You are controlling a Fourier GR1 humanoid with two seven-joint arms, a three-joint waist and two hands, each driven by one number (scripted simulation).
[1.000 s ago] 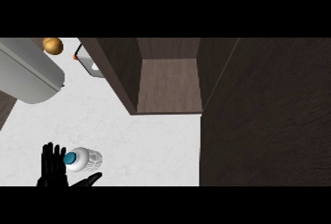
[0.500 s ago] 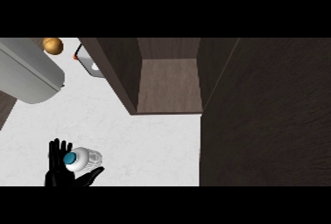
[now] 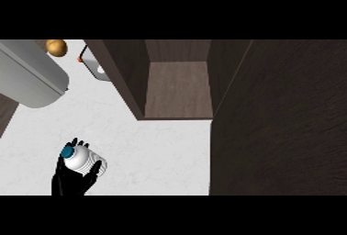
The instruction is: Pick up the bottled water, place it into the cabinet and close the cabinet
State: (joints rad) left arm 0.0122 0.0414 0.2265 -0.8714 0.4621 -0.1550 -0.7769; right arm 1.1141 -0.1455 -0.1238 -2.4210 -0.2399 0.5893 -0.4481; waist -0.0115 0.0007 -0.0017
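The left robot hand (image 3: 73,178) is seen at the lower left of the head view, entering from the lower edge. Its fingers and thumb are curled round the bottled water (image 3: 86,161), so the bottle is held rather than merely touched. The palm lies below and behind the bottle, dark fingertips show above the blue cap, and the thumb is wrapped along the bottle's right side. The bottle is tilted, with its cap pointing up and to the left in the view. Whether it has been lifted clear of the white tabletop (image 3: 159,151) cannot be told. The right robot hand is not shown.

The grasp is judged to be made, so the first step of the task is in hand or just completed. The carrying, the placing and the closing are all left to be done. The bottled water is well apart from the cabinet (image 3: 180,87), which stands open up and to the right of it, with a bare brown shelf floor shown inside. The cabinet door (image 3: 284,119), taken to be the large dark panel at the right, is swung open.

Further off, a grey rounded appliance (image 3: 30,78) is seen at the upper left, with a small brown round object (image 3: 57,46) beside it.
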